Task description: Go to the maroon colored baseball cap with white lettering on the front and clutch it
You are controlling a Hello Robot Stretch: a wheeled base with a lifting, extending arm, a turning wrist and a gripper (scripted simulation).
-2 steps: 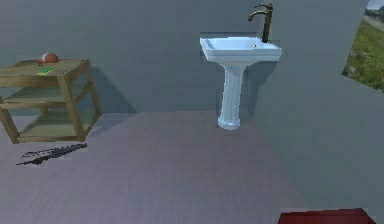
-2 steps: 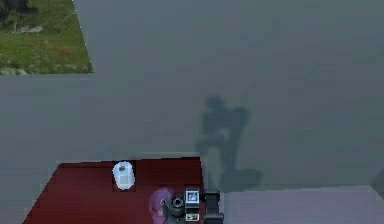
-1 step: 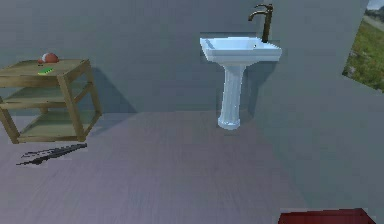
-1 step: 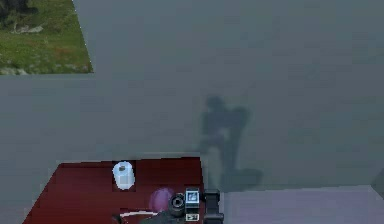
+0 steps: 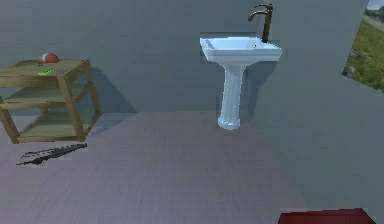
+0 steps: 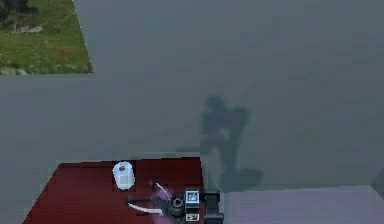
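In the forward view a wooden shelf table [image 5: 72, 68] stands at the left against the grey wall, and on its top sits a small maroon rounded thing [image 5: 46, 58] with a pale patch, by colour and shape most likely the baseball cap; a small green thing [image 5: 46, 71] lies just beside it; a white pedestal sink [image 5: 238, 60] with a dark tap [image 5: 262, 20] stands well apart toward the right, and thin dark sticks [image 5: 50, 152] lie on the floor in front of the shelf table. In the arm side view the gripper [image 6: 148, 198] shows over a dark red table [image 6: 80, 195], with a white roll [image 6: 123, 175] near it; how its fingers are set cannot be told, and with only bare tabletop behind its far end it holds nothing. A cloth cap would likely be light and soft, its crown giving under pressure while the brim keeps its shape; so the brim, or the crown's front edge just above it, looks the surest place to take hold.
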